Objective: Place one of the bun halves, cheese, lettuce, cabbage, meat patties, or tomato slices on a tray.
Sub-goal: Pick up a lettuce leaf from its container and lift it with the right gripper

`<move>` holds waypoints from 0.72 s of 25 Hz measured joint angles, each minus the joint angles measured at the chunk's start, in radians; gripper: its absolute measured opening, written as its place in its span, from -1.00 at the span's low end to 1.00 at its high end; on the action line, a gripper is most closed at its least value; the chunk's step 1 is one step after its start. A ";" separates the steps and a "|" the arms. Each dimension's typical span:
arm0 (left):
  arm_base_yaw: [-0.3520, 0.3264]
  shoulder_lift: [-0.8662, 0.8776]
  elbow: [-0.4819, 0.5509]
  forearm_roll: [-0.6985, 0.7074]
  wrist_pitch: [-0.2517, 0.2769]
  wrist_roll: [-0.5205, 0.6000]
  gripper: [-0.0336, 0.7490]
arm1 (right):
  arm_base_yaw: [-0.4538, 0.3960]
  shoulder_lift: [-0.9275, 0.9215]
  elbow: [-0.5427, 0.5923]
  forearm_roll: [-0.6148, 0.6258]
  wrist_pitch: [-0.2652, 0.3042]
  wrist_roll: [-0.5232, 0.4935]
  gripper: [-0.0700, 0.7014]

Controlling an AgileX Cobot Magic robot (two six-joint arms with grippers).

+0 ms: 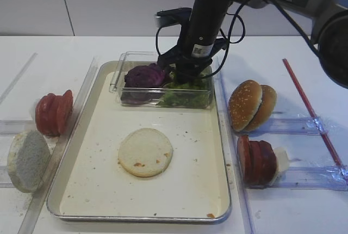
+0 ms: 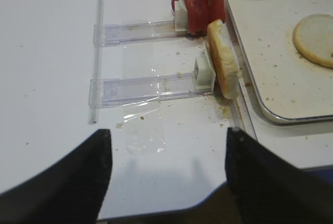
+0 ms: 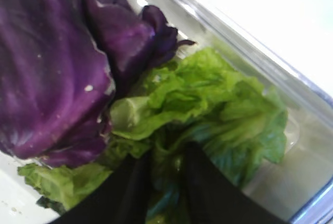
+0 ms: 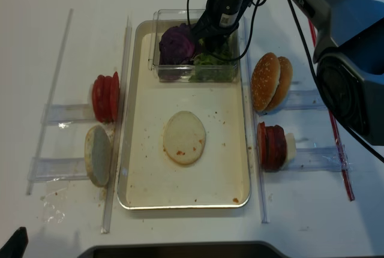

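A clear box (image 1: 120,66) stands at the far end of the metal tray (image 1: 136,219). It holds purple cabbage (image 1: 144,75) (image 3: 47,67) on the left and green lettuce (image 1: 185,97) (image 3: 208,99) on the right. My right gripper (image 1: 187,73) (image 3: 169,153) reaches down into the box, its black fingers closed to a narrow gap with lettuce pinched between them. One flat bun half (image 1: 145,152) lies in the middle of the tray. My left gripper (image 2: 166,135) hangs open over bare table at the front left, holding nothing.
Left of the tray, tomato slices (image 1: 53,113) and a bun half (image 1: 27,160) stand on edge in clear racks. On the right stand bun halves (image 1: 251,105) and dark red slices (image 1: 255,160). A red rod (image 1: 310,109) lies at the far right.
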 joint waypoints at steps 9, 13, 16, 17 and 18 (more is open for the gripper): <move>0.000 0.000 0.000 0.000 0.000 0.000 0.18 | 0.000 0.007 -0.057 -0.021 0.008 0.002 -0.67; 0.000 0.000 0.000 0.000 0.000 0.000 0.18 | 0.000 0.010 -0.098 -0.023 0.011 0.013 -0.69; 0.000 0.000 0.000 0.000 0.000 0.000 0.18 | 0.000 0.010 -0.109 -0.023 0.011 0.017 -0.69; 0.000 0.000 0.000 0.000 0.000 0.000 0.18 | 0.000 0.008 -0.109 -0.023 0.011 0.017 -0.69; 0.000 0.000 0.000 0.000 0.000 0.000 0.18 | 0.000 0.008 -0.109 -0.023 0.011 0.017 -0.69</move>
